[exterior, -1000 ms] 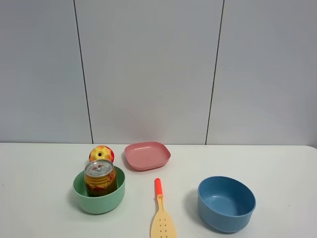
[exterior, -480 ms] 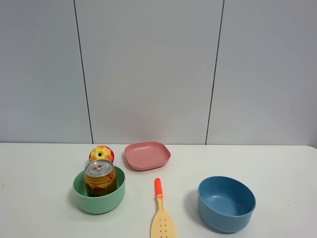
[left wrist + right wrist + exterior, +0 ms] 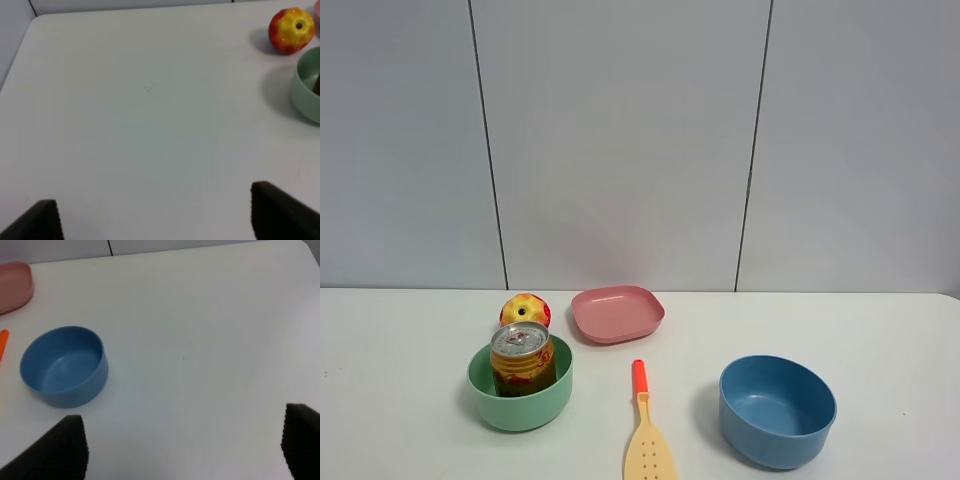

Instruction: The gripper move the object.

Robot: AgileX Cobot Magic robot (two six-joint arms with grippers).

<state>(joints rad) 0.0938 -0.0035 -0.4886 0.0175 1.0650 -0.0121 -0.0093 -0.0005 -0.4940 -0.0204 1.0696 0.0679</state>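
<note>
Both grippers spread wide over bare table, left gripper and right gripper each holding nothing. Out ahead, the gold can stands upright inside the green bowl, apple just behind, blue bowl well apart.

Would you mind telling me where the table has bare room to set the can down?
The widest bare stretch of table lies right of the pink dish and behind the blue bowl. Another lies left of the green bowl. It is crowded where the can stands in the green bowl, with the apple just behind.
</note>
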